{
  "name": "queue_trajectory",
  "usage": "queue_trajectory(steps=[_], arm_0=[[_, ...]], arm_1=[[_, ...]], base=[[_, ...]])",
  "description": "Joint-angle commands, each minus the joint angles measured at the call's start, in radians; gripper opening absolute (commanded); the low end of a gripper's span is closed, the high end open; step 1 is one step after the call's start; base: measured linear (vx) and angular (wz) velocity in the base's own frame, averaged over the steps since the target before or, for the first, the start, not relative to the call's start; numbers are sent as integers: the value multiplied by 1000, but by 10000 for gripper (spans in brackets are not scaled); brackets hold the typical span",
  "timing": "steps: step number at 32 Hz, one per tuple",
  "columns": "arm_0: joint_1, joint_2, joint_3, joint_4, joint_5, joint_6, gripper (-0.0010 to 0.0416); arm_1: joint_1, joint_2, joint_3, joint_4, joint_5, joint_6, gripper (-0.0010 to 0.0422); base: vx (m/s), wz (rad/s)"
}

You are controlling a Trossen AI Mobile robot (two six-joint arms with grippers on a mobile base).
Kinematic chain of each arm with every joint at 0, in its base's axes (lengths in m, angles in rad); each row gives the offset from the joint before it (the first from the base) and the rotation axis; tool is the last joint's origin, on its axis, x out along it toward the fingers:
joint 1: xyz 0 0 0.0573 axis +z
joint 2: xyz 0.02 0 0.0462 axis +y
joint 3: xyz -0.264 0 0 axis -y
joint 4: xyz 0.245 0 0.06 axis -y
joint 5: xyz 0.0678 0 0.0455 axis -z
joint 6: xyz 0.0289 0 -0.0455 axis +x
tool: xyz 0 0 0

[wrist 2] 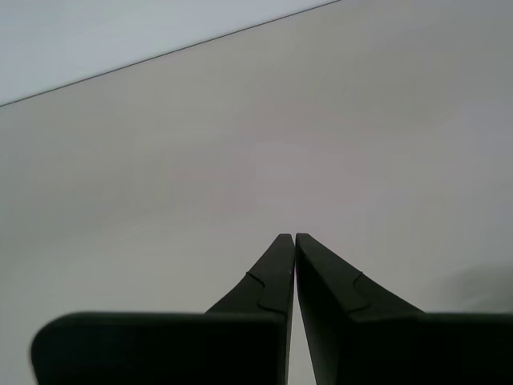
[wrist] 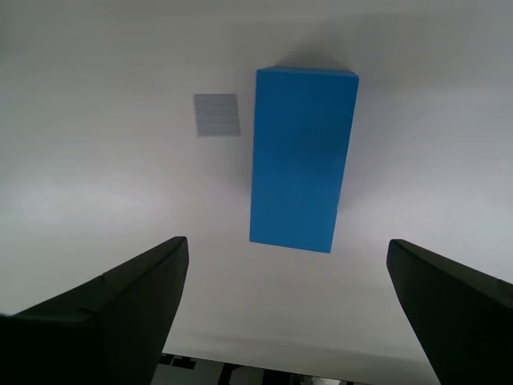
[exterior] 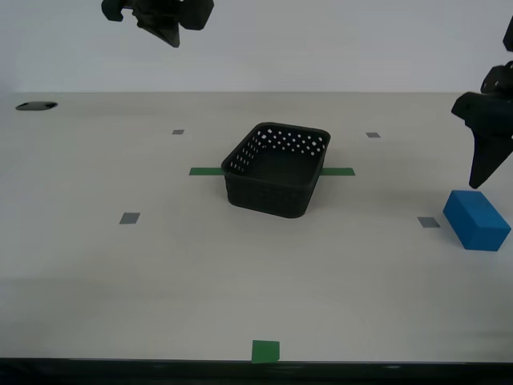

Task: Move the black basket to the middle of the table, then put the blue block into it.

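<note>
**Basket centred, blue block waiting under the spread tool**

The black basket [exterior: 277, 169] sits empty near the middle of the counter [exterior: 160, 265], straddling the green tape strip [exterior: 206, 171], so the first half of the job looks done. The blue block [exterior: 476, 219] lies flat on the counter near the exterior view's right edge, well apart from the basket and just beside a small grey square [exterior: 428, 221].

My first tool [wrist: 288, 273] hangs above the block with its jaws wide apart and nothing between them; in the first wrist view the block [wrist: 300, 156] lies lengthwise ahead of the jaws. My second tool [wrist 2: 294, 241] is raised clear near the top of the exterior view, its jaws pressed together and empty.

The block looks rigid, light and matte, so it should grip well without crushing. I judge the best hold is across its two long side faces, near mid-length, where the narrow width fits easily between the jaws.
</note>
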Motion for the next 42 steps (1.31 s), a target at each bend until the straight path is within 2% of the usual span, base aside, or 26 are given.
queue_trajectory(steps=[1, 4, 10, 12, 14, 19, 22, 23, 24, 25, 26, 29, 33, 35, 37, 39, 41, 42], arm_0=[[2, 79, 2, 11, 17, 17, 384], [5, 169, 2, 63, 17, 14, 389], [16, 258, 2, 139, 21, 8, 382], [21, 275, 0, 172, 23, 8, 373], [23, 291, 0, 219, 71, 8, 357], [34, 316, 0, 228, 74, 17, 328], [35, 336, 0, 234, 77, 35, 255], [35, 339, 0, 237, 77, 39, 217], [35, 339, 0, 251, 77, 39, 153], [35, 339, 0, 256, 76, 39, 134], [36, 339, 0, 269, 76, 39, 74], [37, 337, 0, 280, 75, 39, 1], [39, 337, 0, 281, 72, 39, 1], [39, 337, 0, 281, 55, 40, -1], [40, 316, 1, 277, -17, 47, -1], [41, 295, 1, 277, -47, 60, -1], [49, 244, 1, 277, -121, 63, -1], [57, 206, 6, 277, -180, 76, -1]], arm_1=[[2, 0, 0, -1, 3, 14, 0], [3, 0, 0, -1, 3, 14, 0], [4, 0, 0, -1, 3, 14, 0], [5, 0, 0, -1, 3, 14, 0], [5, 0, 0, 0, 3, 14, 0], [6, 0, 0, 1, 3, 14, 0], [6, 0, 0, 0, 3, 15, 0], [6, 0, 0, 0, 3, 16, 0], [7, 0, 0, 0, 3, 15, 0], [6, 0, 0, 0, 3, 15, 0], [7, 0, 0, 0, 3, 14, 0], [6, 0, 0, -1, 3, 14, 0], [6, 0, 0, 0, 3, 13, 0], [6, 0, 0, 0, 3, 14, 0], [6, 0, 0, 0, 3, 14, 0], [6, 0, 0, 0, 3, 14, 0], [6, 0, 0, 1, 3, 14, 0], [6, 0, 0, 1, 3, 13, 0]], base=[[0, 0], [0, 0], [0, 0], [0, 0], [0, 0], [0, 0], [0, 0], [0, 0], [0, 0], [0, 0], [0, 0], [0, 0], [0, 0], [0, 0], [0, 0], [0, 0], [0, 0], [0, 0]])
